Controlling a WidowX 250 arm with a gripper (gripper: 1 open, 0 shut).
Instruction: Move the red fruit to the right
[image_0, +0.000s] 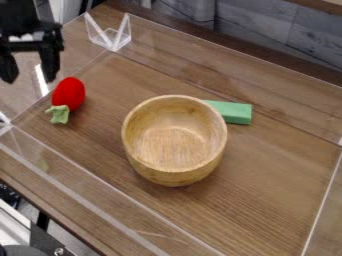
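A round, light wooden bowl (174, 139) sits near the middle of the brown wooden tabletop (267, 170), and its hollow holds nothing. A clear plastic wall (321, 215) rings the tabletop like a shallow tray, with a folded clear corner piece (111, 33) standing at about 11 o'clock from the bowl.

The small bright red toy strawberry (67, 93) lies at about 9 to 10 o'clock from the bowl, close to the left wall, with its light green leafy cap (59, 114) pointing toward the near edge. It is apart from the bowl, with bare wood between them. A flat green rectangular block (230, 111) rests at about 2 o'clock, just beside the bowl's rim.

The black gripper (30, 62) hangs at the upper left, above and slightly left of the strawberry, its two dark fingers (51, 60) spread wide apart and holding nothing.

Open wood stretches from 3 o'clock round to 5 o'clock of the bowl, out to the right wall, and along the far side at 12 to 1 o'clock.
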